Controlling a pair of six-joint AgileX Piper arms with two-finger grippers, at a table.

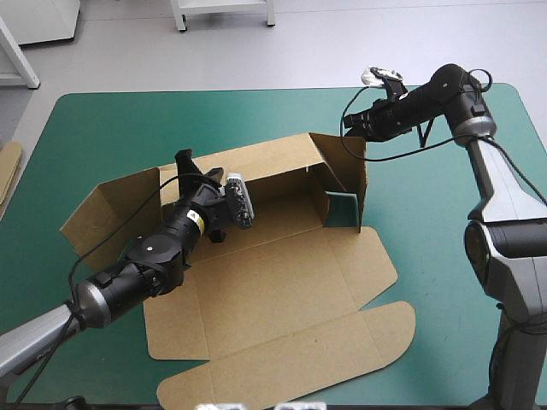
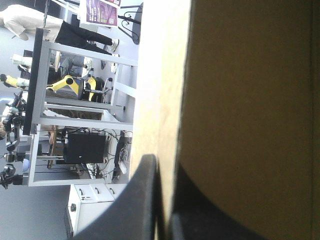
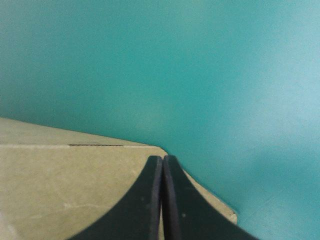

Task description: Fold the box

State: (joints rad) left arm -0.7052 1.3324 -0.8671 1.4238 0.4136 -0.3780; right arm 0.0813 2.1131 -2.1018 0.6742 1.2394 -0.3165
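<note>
Left gripper point(image 1: 184, 162), reaching in from 7 o'clock, sits closest in the high view, at the left end of the back wall point(image 1: 265, 166). The box point(image 1: 273, 282) lies mid-table on the cover point(image 1: 444, 282). Its back wall and 3 o'clock side wall point(image 1: 346, 175) stand, the 9 o'clock flap point(image 1: 107, 213) only leans, and the lid point(image 1: 282, 359) lies flat at 6 o'clock. I judge it roughly half done, with the left side and the tucks still to do. The right gripper point(image 1: 352, 124) hovers by the side wall's far top corner, at 1 o'clock. Spare board point(image 1: 7, 171) shows at the 9 o'clock edge.

Left wrist view: black fingers point(image 2: 145, 200) pinch a stiff, matt sheet, pale along its cut edge.

Right wrist view: the fingers point(image 3: 150, 200) meet in one arch with nothing between them, over dull brown board with a crease line. Smooth cover lies beyond.
</note>
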